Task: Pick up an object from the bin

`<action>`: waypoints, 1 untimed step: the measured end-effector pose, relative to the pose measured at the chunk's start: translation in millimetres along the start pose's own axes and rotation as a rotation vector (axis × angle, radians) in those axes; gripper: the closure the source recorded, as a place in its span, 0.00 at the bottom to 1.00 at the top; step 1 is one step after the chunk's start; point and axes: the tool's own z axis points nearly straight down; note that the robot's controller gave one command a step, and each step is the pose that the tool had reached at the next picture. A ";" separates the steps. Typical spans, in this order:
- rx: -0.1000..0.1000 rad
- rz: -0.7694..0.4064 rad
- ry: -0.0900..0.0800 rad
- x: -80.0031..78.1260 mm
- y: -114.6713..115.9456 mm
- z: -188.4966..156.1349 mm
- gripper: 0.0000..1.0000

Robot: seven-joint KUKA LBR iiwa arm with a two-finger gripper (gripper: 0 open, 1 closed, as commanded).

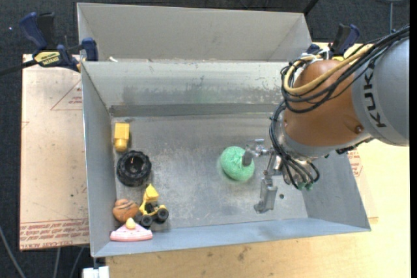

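Note:
A green, roughly round soft ball [234, 164] lies on the bin floor, right of the middle. My gripper [257, 176] hangs low over the floor just to the ball's right, under the orange wrist cover. It is open: one finger [249, 154] stands at the ball's right edge, the other finger [264, 197] points toward the bin's front wall. Nothing sits between them. The ball lies beside the fingers, not inside the gap.
Along the left wall lie a yellow block [122, 136] and a black ribbed ring [134, 168]. In the front left corner sit a yellow-and-black toy [152, 206], a brown ball [125, 209] and a pink flat piece [131, 232].

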 end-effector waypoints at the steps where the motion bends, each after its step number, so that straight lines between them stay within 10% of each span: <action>1: -0.001 0.021 -0.006 -43.4 0.8 22.3 0.00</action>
